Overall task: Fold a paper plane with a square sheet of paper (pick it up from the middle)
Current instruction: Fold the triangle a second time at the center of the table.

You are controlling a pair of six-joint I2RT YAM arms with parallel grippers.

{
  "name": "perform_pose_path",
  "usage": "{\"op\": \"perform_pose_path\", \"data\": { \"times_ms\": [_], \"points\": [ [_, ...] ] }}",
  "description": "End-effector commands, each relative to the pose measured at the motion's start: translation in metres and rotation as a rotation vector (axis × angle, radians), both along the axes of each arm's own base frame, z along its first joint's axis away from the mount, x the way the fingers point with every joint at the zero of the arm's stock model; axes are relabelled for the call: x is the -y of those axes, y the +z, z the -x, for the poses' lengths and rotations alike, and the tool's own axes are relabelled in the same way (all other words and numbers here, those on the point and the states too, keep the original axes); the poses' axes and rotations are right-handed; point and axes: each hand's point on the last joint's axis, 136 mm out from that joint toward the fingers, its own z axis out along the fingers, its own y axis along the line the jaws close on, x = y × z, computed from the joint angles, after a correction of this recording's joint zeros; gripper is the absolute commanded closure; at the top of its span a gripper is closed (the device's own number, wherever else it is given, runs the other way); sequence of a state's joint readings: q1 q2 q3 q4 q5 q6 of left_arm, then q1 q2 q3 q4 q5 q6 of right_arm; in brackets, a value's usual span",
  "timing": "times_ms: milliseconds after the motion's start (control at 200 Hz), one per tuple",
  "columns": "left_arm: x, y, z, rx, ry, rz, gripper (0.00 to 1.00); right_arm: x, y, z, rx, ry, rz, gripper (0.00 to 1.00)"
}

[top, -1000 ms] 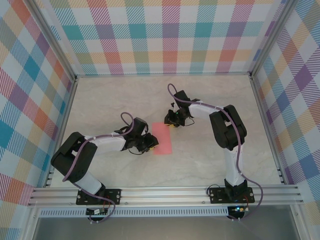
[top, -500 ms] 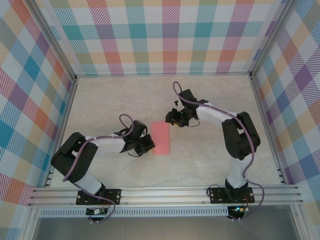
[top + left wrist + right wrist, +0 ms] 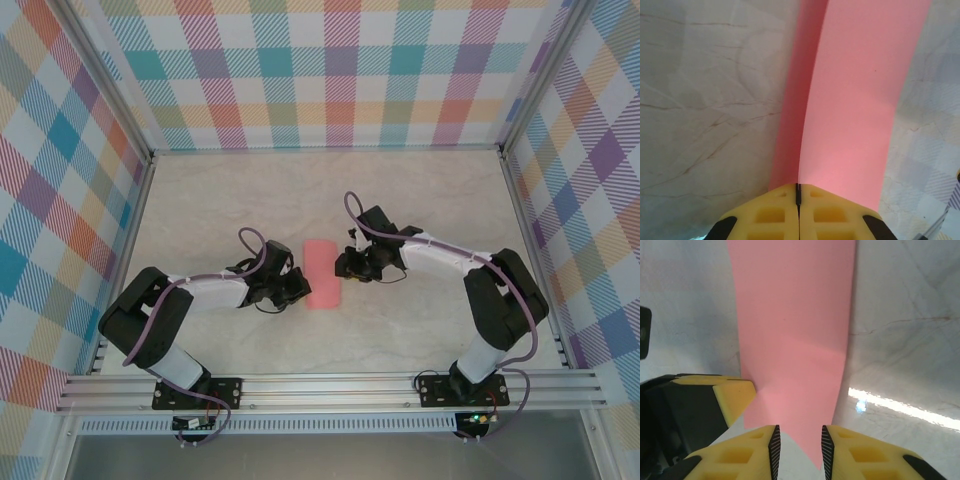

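The sheet of paper (image 3: 322, 273), folded to a narrow strip, lies in the middle of the table (image 3: 220, 205) between the two arms. The left gripper (image 3: 798, 188) is clamped shut on the strip's left edge, apparently to anchor it so the layers cannot slide. The right gripper (image 3: 800, 434) stands part open at the right edge with a corner of the paper between its fingers, probably ready to pinch.

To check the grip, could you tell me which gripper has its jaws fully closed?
The left gripper: its jaws meet with no gap, whereas the right gripper shows a clear gap over the paper.
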State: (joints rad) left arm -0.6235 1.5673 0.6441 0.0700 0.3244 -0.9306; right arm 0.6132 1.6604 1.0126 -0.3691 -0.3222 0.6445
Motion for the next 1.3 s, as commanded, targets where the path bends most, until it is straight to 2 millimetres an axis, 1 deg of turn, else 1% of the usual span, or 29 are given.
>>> {"op": "perform_pose_path", "data": {
  "times_ms": [0,100,265,355,420,480,570,635,920,1295],
  "points": [
    [0.01,0.001,0.002,0.009,-0.038,0.025,0.94,-0.006,0.004,-0.001,0.007,-0.008,-0.045,0.73],
    [0.009,-0.003,0.004,-0.002,-0.038,0.013,0.94,-0.008,-0.005,-0.004,-0.016,-0.013,-0.03,0.74],
    [0.007,-0.001,0.005,0.0,-0.034,0.006,0.94,-0.016,-0.016,-0.011,-0.04,-0.003,-0.03,0.78],
    [0.007,0.001,0.006,0.003,-0.031,0.008,0.93,-0.017,-0.024,-0.011,-0.055,0.004,-0.024,0.79],
    [0.006,0.003,0.007,0.004,-0.027,0.013,0.9,-0.019,-0.027,-0.01,-0.064,0.015,-0.026,0.79],
    [0.007,0.006,0.007,0.005,-0.022,0.024,0.85,-0.019,-0.029,-0.008,-0.074,0.023,-0.022,0.79],
    [0.015,0.014,0.006,0.012,-0.036,0.069,0.76,-0.019,-0.032,-0.005,-0.085,0.038,-0.024,0.79],
    [0.021,0.018,0.003,0.021,-0.038,0.103,0.75,-0.019,-0.035,-0.003,-0.093,0.045,-0.021,0.79],
    [0.033,0.024,-0.003,0.02,-0.035,0.171,0.74,-0.018,-0.048,0.003,-0.144,0.061,-0.01,0.8],
    [0.047,0.033,-0.015,0.015,-0.03,0.225,0.7,-0.016,-0.048,0.003,-0.158,0.066,0.019,0.79]
  ]
}}
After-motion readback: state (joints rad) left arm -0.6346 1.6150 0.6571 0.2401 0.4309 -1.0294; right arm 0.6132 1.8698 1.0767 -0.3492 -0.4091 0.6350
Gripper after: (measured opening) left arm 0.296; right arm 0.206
